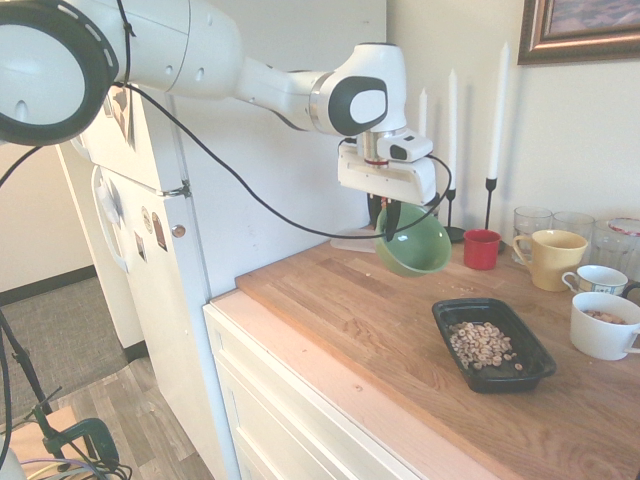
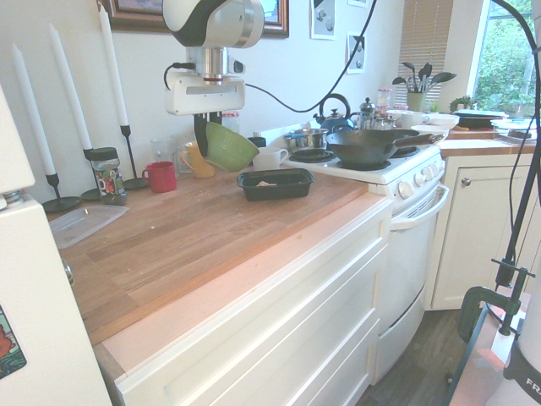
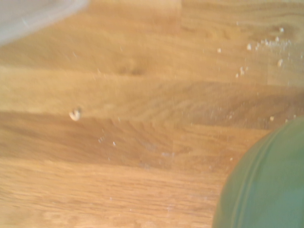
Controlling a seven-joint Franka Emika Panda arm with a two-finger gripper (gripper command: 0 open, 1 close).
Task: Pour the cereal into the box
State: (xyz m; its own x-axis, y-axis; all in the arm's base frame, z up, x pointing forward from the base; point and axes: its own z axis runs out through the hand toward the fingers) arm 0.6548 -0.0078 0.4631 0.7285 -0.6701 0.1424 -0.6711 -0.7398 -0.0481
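Observation:
My gripper (image 1: 390, 215) is shut on the rim of a green bowl (image 1: 414, 243), holding it tilted in the air above the wooden counter (image 1: 350, 300). From the other side, the gripper (image 2: 205, 128) and the green bowl (image 2: 229, 146) hang near the wall. The black box (image 1: 492, 343) lies on the counter right of the bowl, apart from it, with a heap of cereal (image 1: 481, 344) inside. The box (image 2: 275, 183) also shows beside the stove. In the wrist view the green bowl (image 3: 266, 185) fills one corner above bare wood with crumbs.
A red cup (image 1: 481, 249), yellow mug (image 1: 550, 258), white mugs (image 1: 604, 323) and glasses stand along the wall. Tall candles (image 1: 497, 110) rise behind the bowl. A clear flat container (image 2: 80, 223) lies by the fridge (image 1: 150, 250). A stove (image 2: 372, 165) with a pan adjoins the counter.

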